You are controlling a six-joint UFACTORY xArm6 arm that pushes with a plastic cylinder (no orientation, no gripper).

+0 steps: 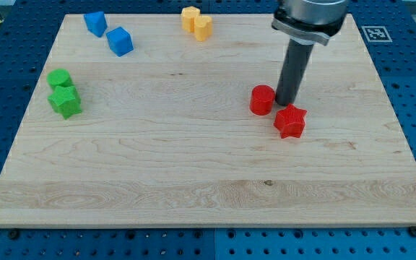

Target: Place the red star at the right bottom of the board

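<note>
The wooden board (208, 180) is carrying eight small blocks, sitting in four pairs of matching colour.

Furthest toward the view's left, two green blocks are sitting touching each other: a rounded green block (59, 78) above and a green star (66, 101) just below it. Toward the view's top left, two blue blocks are lying close together, a blue block (95, 22) and, just down and right of it, a blue cube (120, 40). At the top edge near the middle, two yellow blocks are sitting pressed side by side, a yellow block (190, 17) and a yellow block with a pointed face (204, 27).

Right of centre, two red blocks are sitting near each other. The red cylinder (262, 100) is standing upright. Just down and right of it, apart from it by a small gap, the red star (290, 120) is lying flat on the board, in the right half at about mid-height, well above the bottom right corner. One point is aiming roughly toward the view's top; it has no clear long axis.

There is no pincer here, so nothing is being held. The dark rod is coming down from the view's top, and my tip (288, 102) is resting between the two red blocks, just right of the cylinder and just above the star, seeming to touch the star's upper point.
</note>
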